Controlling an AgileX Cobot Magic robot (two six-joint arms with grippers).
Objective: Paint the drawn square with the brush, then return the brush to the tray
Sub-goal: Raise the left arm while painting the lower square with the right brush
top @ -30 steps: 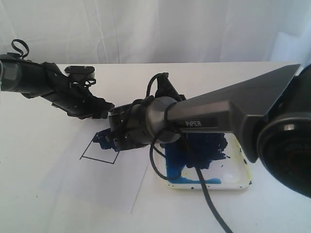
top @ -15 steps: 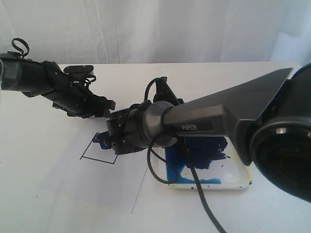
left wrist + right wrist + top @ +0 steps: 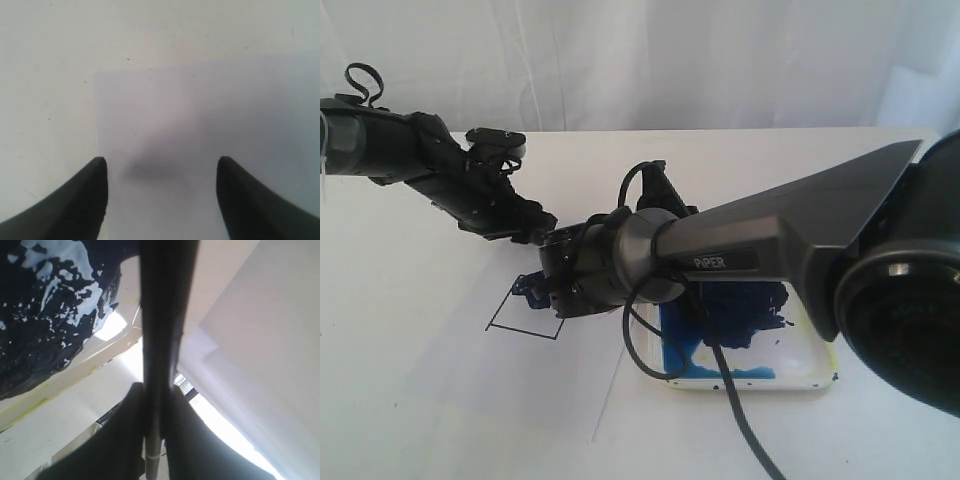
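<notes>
Closest to the table's (image 3: 400,420) near edge, toward its right side, sits the tray (image 3: 790,365). A big dark blue paint blotch (image 3: 745,305) fills its far half. Thinner blue runs down toward its near rim, which is stained yellowish, and no tool lies in it. A black cable (image 3: 740,410) crosses the tray's near left corner and runs off the near edge of the table.

Just beside the tray's left edge lies the white paper sheet (image 3: 520,380), one corner pointing at the table's near edge. The drawn square (image 3: 520,315) is on the far half of the sheet. Most of its inside is blank, with dark blue paint (image 3: 527,288) only along its far side.

The right gripper (image 3: 558,288) hangs over the tray, reaching in from the right. In the right wrist view its fingers (image 3: 125,440) are clamped tight on the brush (image 3: 160,315), a dark stick with a pale band by the grip. The brush tip is hidden.

Farther back, toward the table's far left, the left gripper (image 3: 535,225) is just beyond the sheet's far edge. In the left wrist view its jaws stand well apart with nothing between them, over a corner of the paper. A white curtain (image 3: 620,60) closes off the far edge.
</notes>
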